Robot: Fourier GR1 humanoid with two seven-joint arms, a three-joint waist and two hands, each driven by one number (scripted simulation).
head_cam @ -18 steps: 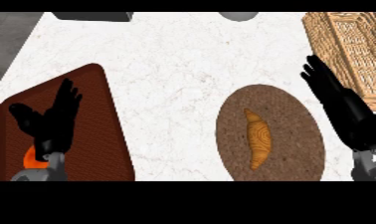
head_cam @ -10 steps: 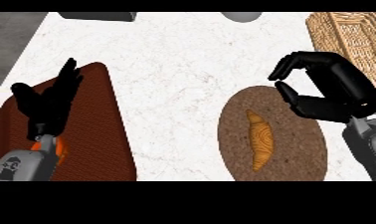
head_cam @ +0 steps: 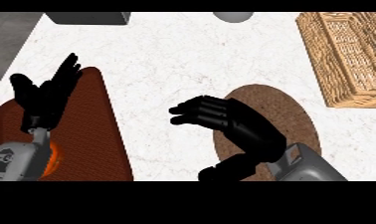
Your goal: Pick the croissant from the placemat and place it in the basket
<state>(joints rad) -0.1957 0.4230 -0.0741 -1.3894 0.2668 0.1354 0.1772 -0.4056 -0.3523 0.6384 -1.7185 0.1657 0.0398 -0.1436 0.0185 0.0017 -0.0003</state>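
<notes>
Movement since the earlier frames: our right hand (head_cam: 231, 128) has swung in from the right side of the counter (head_cam: 183, 54) and now sits over the round brown placemat (head_cam: 283, 106), covering its left and lower part. Before, that hand was off to the right, near the basket, and the croissant lay in plain view on the mat. Now we can't see the croissant at all. The hand and forearm sit over the spot where it lay, so we judge it's under the palm or just behind it, but we can't confirm contact.

Right hand state: fingers nearly straight, tips pointing left past the mat's edge, thumb spread wide below them. We see nothing clamped between them, so we read it as open with no confirmed hold. Whether the fingers are touching the croissant is hidden.

What this means for the task: we judge we're in the reach or early grasp step. Pick not confirmed, placement not started.

Wicker basket (head_cam: 343, 56) is at the right edge of the counter, well apart from the hand, up and to the right of the mat. Nothing visible inside it.

Left hand (head_cam: 46, 96) rests at the left, fingers up and relaxed, over a reddish-brown mat (head_cam: 88, 133).

Risk as we see it: the fingertips reach beyond the mat's left edge, so the hand may close beside the croissant instead of round it.
</notes>
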